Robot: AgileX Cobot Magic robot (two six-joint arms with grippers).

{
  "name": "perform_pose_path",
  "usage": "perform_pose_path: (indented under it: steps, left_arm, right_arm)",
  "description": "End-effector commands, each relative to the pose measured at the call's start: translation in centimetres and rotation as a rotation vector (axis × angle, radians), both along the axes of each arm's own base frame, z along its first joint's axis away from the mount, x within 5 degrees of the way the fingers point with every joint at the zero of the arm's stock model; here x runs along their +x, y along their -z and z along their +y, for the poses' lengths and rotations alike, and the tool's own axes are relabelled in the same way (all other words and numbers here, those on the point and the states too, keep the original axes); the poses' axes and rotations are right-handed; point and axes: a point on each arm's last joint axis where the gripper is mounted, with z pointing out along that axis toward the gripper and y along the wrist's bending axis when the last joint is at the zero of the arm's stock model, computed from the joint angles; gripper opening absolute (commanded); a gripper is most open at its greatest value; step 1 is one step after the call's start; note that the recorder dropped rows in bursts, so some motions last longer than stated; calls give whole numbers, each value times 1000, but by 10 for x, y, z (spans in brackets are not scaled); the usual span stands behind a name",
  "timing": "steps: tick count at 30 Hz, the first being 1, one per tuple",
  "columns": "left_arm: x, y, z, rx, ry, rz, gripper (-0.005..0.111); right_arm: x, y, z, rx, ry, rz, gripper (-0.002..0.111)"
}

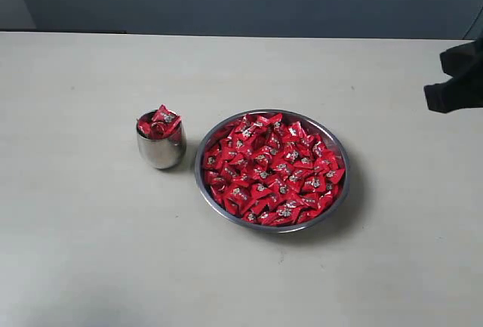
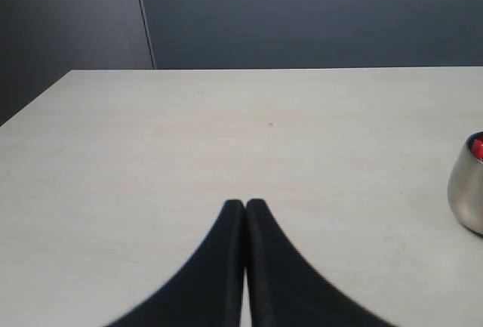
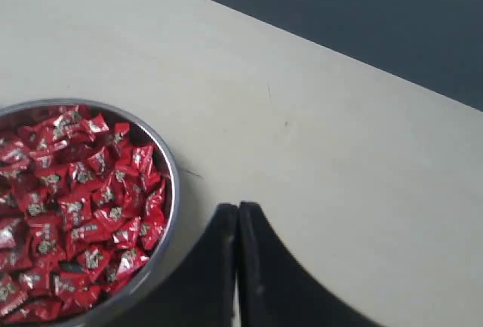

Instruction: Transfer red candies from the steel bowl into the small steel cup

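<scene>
Many red candies (image 1: 272,170) fill the steel bowl (image 1: 198,170) at centre; a few top the small steel cup (image 1: 160,155) just left. We see left gripper (image 2: 245,205) and right gripper (image 3: 238,208) pinched shut, seemingly empty.

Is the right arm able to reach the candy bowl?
Probably yes. Only table lies between the right gripper and the steel bowl, and nothing covers the red candies, though its jaws are shut.

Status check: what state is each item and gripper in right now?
Bowl: upright, packed with red candies.
Cup: upright beside the bowl, candies heaped to its rim.
Left gripper: shut, holding nothing.
Right gripper: shut, holding nothing, outside the bowl.
</scene>
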Motion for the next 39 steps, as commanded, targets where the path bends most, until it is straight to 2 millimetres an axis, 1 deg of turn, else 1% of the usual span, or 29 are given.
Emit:
perform_pose_path:
  steps: [1, 6, 10, 13, 16, 18, 21, 25, 27, 31, 33, 35, 39]
  left_arm:
    - [0, 1, 0, -1, -1, -3, 0]
    - [0, 1, 0, -1, -1, -3, 0]
    - [0, 1, 0, -1, -1, -3, 0]
    - [0, 1, 0, -1, -1, -3, 0]
    - [0, 1, 0, -1, -1, -3, 0]
    - [0, 1, 0, -1, -1, -3, 0]
    - [0, 1, 0, -1, -1, -3, 0]
    - [0, 1, 0, -1, -1, -3, 0]
    - [0, 1, 0, -1, -1, -3, 0]
    - [0, 1, 0, -1, -1, -3, 0]
    - [0, 1, 0, -1, -1, -3, 0]
    - [0, 1, 0, -1, -1, -3, 0]
    - [0, 1, 0, -1, -1, -3, 0]
  right_arm:
    - [-9, -3, -11, -94, 14, -26, 0]
    - [-9, -2, -23, -116, 145, 5, 0]
    - [-12, 7, -32, -121, 235, 22, 0]
    - [-24, 10, -49, -8, 314, -40, 0]
    - [-41, 16, -70, 98, 429, -129, 0]
    - [-53, 23, -81, 116, 503, -187, 0]
    - [-68, 35, -91, 115, 569, -250, 0]
    - [-82, 46, -91, 142, 562, -356, 0]
    - [-89, 55, -89, 153, 547, -391, 0]
    - [-98, 77, -88, 181, 542, -402, 0]
    - [-103, 85, -87, 235, 555, -395, 0]
    - [-106, 89, -86, 265, 559, -407, 0]
    - [-112, 86, -86, 269, 550, -462, 0]
